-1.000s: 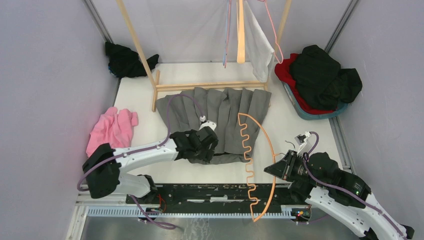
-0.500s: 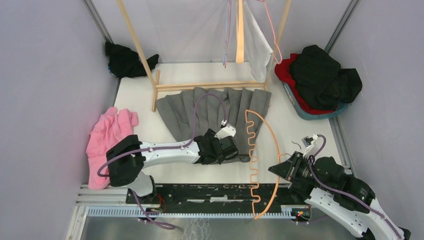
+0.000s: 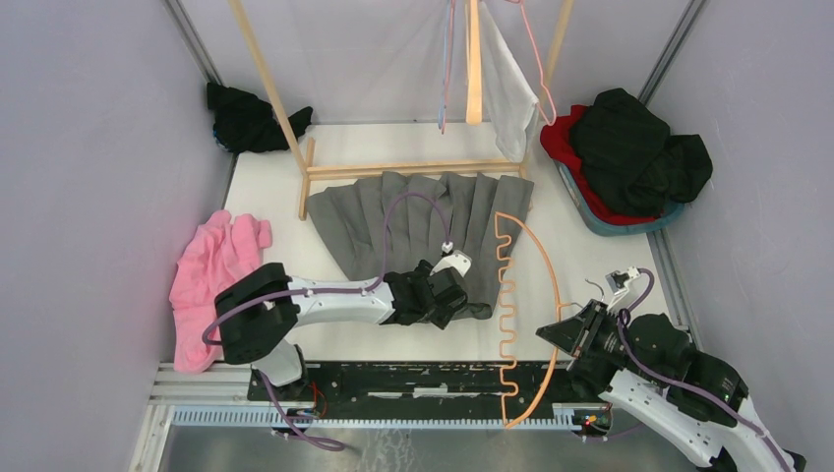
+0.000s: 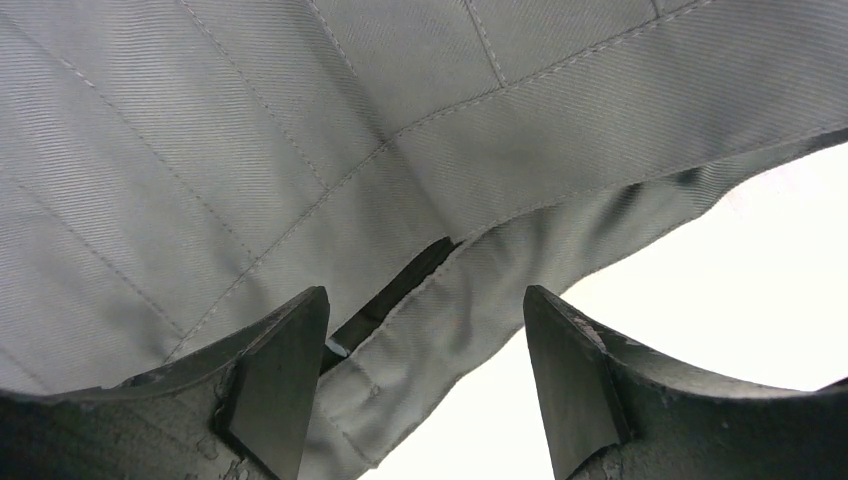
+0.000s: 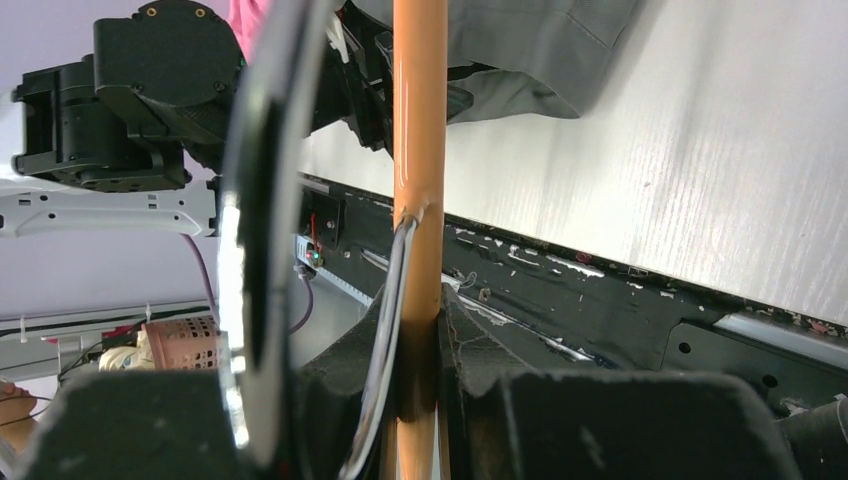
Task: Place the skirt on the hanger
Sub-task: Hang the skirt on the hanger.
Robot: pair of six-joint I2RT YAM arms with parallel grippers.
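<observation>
Presently, the grey pleated skirt (image 3: 423, 211) lies flat on the white table (image 3: 610, 258). Its hem is just beside the foot rail of the wooden clothes rack (image 3: 393, 169), and its waistband faces the arms.

The orange hanger (image 3: 536, 285) crosses the skirt's right edge in the top view; contact cannot be confirmed.

A pink garment (image 3: 216, 258) lies to the left, and a black garment (image 3: 246, 118) sits in the far-left corner. A blue basket (image 3: 602, 224) of red and black clothes stands at the right.

The left arm reaches low across the table. The left gripper (image 4: 425, 370) stands wide, straddling the waistband at its slit. The right gripper (image 5: 420, 330), tilted downward, is clamped on the hanger.
</observation>
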